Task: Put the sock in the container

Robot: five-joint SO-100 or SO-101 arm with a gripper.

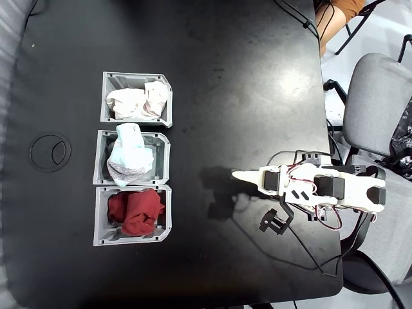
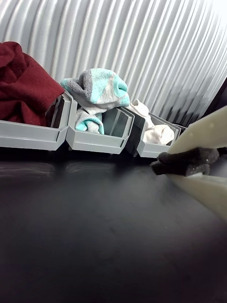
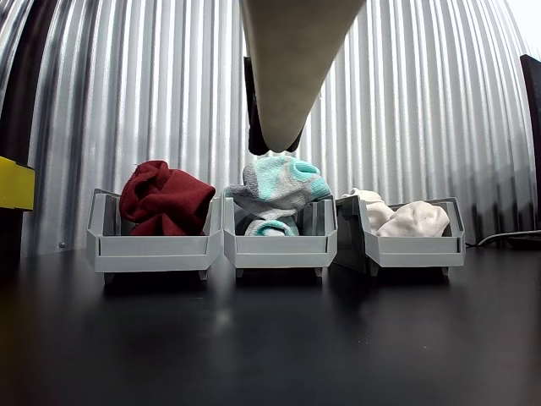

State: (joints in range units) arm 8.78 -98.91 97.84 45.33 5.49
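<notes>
The cream-white sock (image 1: 136,102) lies bunched inside the container (image 1: 104,96), the topmost of three grey bins in the fixed view. It shows at the right end of the row in the wrist view, sock (image 2: 153,133) in container (image 2: 150,150), and in the other view, sock (image 3: 414,218) in container (image 3: 414,254). My gripper (image 1: 249,200) is far to the right of the bins, low over the black table, open and holding nothing. A cream finger (image 2: 208,130) enters the wrist view from the right. A finger (image 3: 292,59) hangs from the top in the other view.
The middle bin (image 1: 164,158) holds a pale blue-and-grey sock (image 1: 129,158), and the bottom bin (image 1: 100,219) holds dark red cloth (image 1: 135,212). A ring mark (image 1: 50,152) lies left of the bins. Cables (image 1: 309,251) trail by the arm, and a grey chair (image 1: 376,96) stands off the table's right edge.
</notes>
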